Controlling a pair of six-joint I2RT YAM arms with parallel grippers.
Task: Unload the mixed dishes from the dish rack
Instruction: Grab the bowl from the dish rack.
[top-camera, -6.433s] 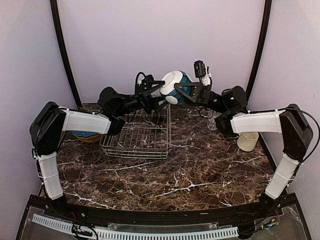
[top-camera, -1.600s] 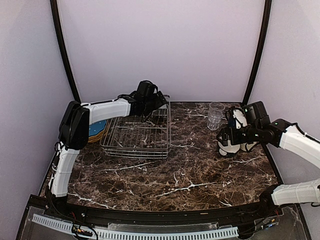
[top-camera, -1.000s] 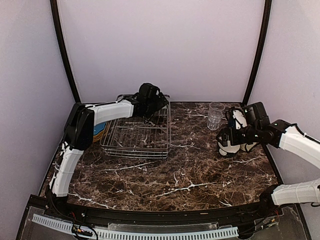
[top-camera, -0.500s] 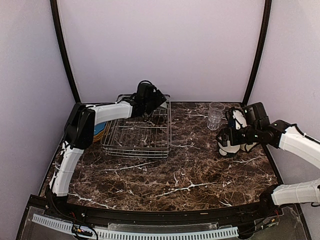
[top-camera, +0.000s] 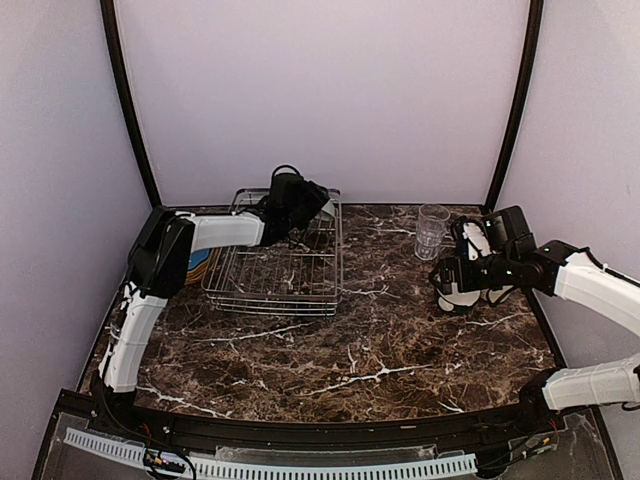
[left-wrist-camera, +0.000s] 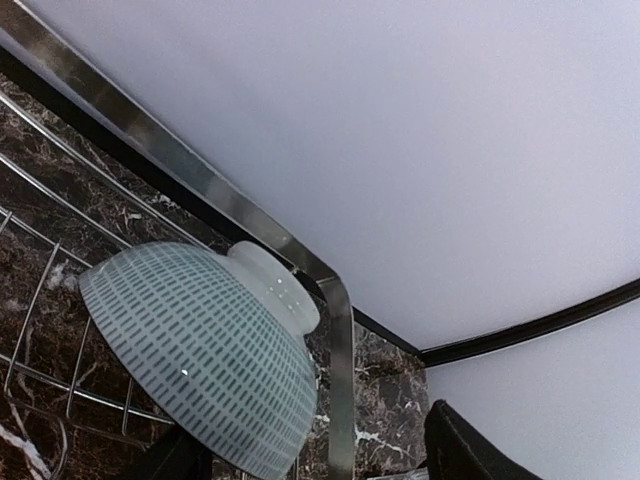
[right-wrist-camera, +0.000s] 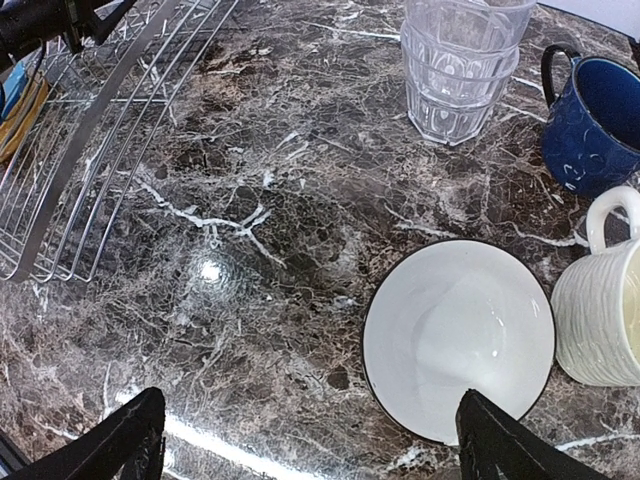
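- Overhead view: you get soft, even light. Walls read pale lilac and shadows under the arms are faint.
- Right wrist view: one hard white glare spot on the marble table (right-wrist-camera: 207, 270), and a mild sheen inside the white bowl (right-wrist-camera: 460, 340).
- Left wrist view: the patterned bowl (left-wrist-camera: 200, 350) is sharp with a pinpoint highlight. The bottom edge is dark and soft.

Left arm (top-camera: 228, 230): white shell links with chunky black joint housings between them, the biggest a rounded black elbow block. The wrist end is all black. A thin black cable (top-camera: 286, 169) loops out above the wrist. Right arm (top-camera: 598, 288): same build, with white covers on the long links and black housings at elbow and wrist. Left fingers (left-wrist-camera: 470, 452): matte black, smooth, blunt-edged. Right fingers (right-wrist-camera: 120, 445): matte black too, tapering to angular tips. Screws and labels are too small to tell.
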